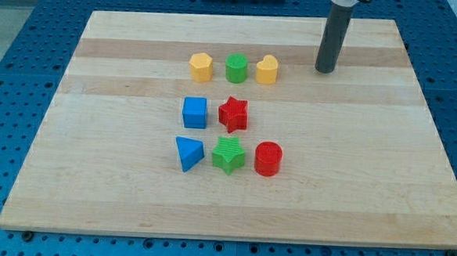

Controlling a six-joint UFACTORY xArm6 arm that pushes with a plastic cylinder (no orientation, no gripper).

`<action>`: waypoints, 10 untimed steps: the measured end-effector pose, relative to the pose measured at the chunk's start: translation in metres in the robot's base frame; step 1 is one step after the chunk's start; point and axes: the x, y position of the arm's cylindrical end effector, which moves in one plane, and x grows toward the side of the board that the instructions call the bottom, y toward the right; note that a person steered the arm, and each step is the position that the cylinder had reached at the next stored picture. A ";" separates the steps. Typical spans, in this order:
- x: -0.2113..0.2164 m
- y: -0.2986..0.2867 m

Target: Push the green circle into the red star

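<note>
Presently: my tip (325,71), bare and touching nothing, stands well right of green circle (236,68); red star (233,114) lies directly below circle, toward view's bottom, slightly apart.

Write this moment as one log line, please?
my tip: right of top row, touching nothing | green circle: between yellow blocks | red star: below it, apart

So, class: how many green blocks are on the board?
2: the green circle in the top row between two yellow blocks, and the green star in the bottom row's middle. None seems hidden.
</note>
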 end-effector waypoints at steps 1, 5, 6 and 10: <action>0.000 -0.001; -0.034 -0.046; -0.069 -0.085; -0.022 -0.157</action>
